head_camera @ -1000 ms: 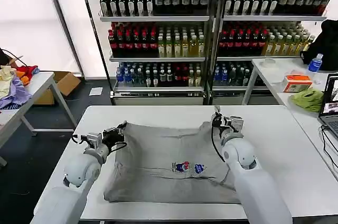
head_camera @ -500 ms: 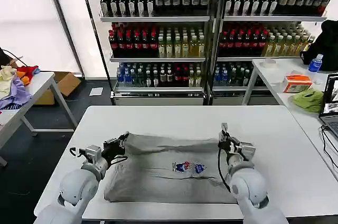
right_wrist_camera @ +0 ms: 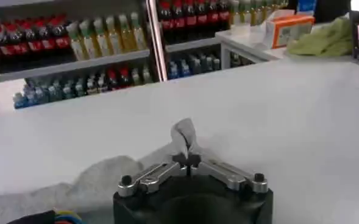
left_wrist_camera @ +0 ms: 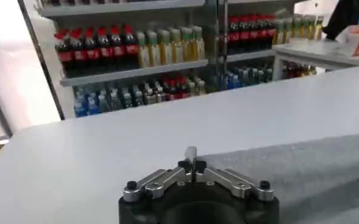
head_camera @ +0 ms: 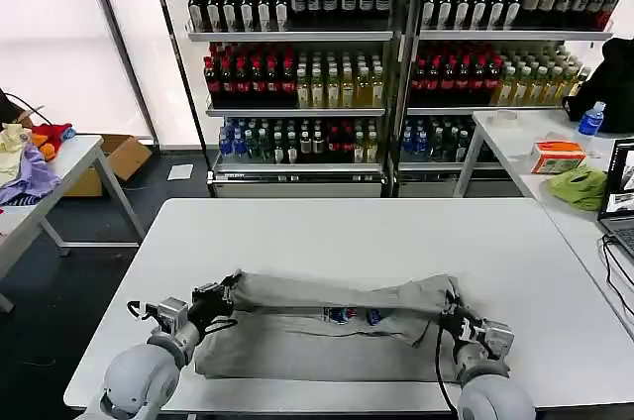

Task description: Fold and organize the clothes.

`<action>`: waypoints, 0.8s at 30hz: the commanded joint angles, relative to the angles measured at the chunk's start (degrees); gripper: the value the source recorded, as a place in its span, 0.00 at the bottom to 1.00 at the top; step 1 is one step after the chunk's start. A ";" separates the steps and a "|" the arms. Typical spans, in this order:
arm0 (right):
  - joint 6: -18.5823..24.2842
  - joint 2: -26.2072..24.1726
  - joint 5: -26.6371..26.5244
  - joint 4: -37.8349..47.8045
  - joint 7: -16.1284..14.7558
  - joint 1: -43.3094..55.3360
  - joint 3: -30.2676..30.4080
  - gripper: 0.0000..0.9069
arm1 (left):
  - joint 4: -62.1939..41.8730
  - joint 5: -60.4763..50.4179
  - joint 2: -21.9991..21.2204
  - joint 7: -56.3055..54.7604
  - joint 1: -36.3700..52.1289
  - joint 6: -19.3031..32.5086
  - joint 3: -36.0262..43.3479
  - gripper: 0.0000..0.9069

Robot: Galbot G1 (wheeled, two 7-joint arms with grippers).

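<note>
Mid-fold: we had both the left gripper (head_camera: pixel 230 284) and right gripper (head_camera: pixel 452 303) clamped on the shirt (head_camera: pixel 317 331) far edge, next lay it over the near hem.

Light grey cotton shirt (head_camera: pixel 327 326), lower centre of the head view: small red-and-blue chest print, no letters legible.
Bottles on the metal shelves (head_camera: pixel 297 83), upper half of the head view: labels too small to read.
Orange box (head_camera: pixel 557 156), right edge: no legible print.
</note>
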State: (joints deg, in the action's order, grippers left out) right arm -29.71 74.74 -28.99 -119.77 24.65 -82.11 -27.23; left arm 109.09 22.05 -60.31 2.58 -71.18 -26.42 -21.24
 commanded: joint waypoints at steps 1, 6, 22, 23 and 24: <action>0.33 0.04 0.91 -1.88 0.31 -4.55 -0.91 0.00 | 0.94 -0.55 0.13 0.03 -2.50 0.10 -0.12 0.00; 0.33 0.19 1.66 -0.46 0.48 -4.13 -0.02 0.00 | 1.46 -1.11 0.19 0.11 -3.31 0.26 -0.21 0.00; 1.14 0.02 3.51 -2.79 0.43 -7.04 1.18 0.00 | 1.24 -3.44 -1.31 0.65 -4.44 -0.06 -1.30 0.00; 1.16 0.01 4.02 -2.24 0.44 -6.81 1.36 0.00 | 1.21 -3.54 -1.37 0.66 -4.60 -0.05 -1.35 0.00; 1.16 -0.05 4.41 -1.87 0.35 -6.69 1.57 0.00 | 1.18 -3.66 -1.42 0.67 -4.74 -0.02 -1.34 0.00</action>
State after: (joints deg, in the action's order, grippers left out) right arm -28.77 74.65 -25.93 -121.30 24.96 -87.25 -26.09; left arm 110.26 18.55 -61.64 3.23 -75.48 -26.42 -22.45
